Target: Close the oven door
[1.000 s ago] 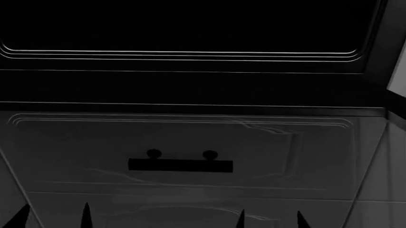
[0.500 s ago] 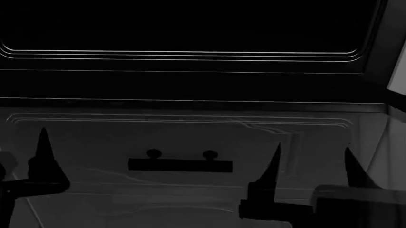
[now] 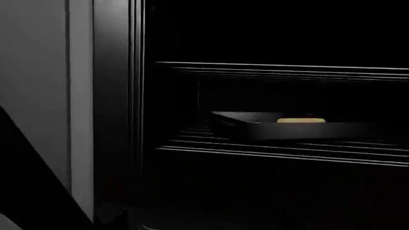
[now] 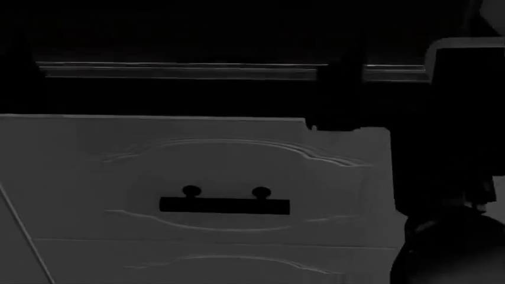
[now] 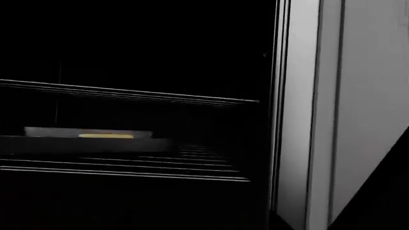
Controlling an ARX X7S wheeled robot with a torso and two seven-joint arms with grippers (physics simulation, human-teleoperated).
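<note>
The oven door point(image 4: 181, 71) shows in the head view as a black band with a grey metallic edge, above a pale drawer front. My right arm point(image 4: 457, 148) rises as a dark mass at the right, and a dark part of it point(image 4: 339, 97) crosses the door's edge. Neither gripper's fingers can be made out, in that view or in the black near part of both wrist views. Both wrist views look into the dark oven cavity, with wire racks point(image 3: 281, 148) and a flat tray point(image 3: 288, 128) point(image 5: 89, 143) holding something yellow point(image 3: 300, 120).
The pale embossed drawer front point(image 4: 197, 171) with a short black handle point(image 4: 225, 205) lies under the door, another drawer front point(image 4: 221, 266) beneath it. Pale cabinet sides flank the oven opening point(image 3: 38, 96) point(image 5: 357, 96).
Both grippers' pointed fingers rose into the head view and are gone from its lower part. My right arm now fills the right side. The door's rounded outline no longer shows; only its edge does.
</note>
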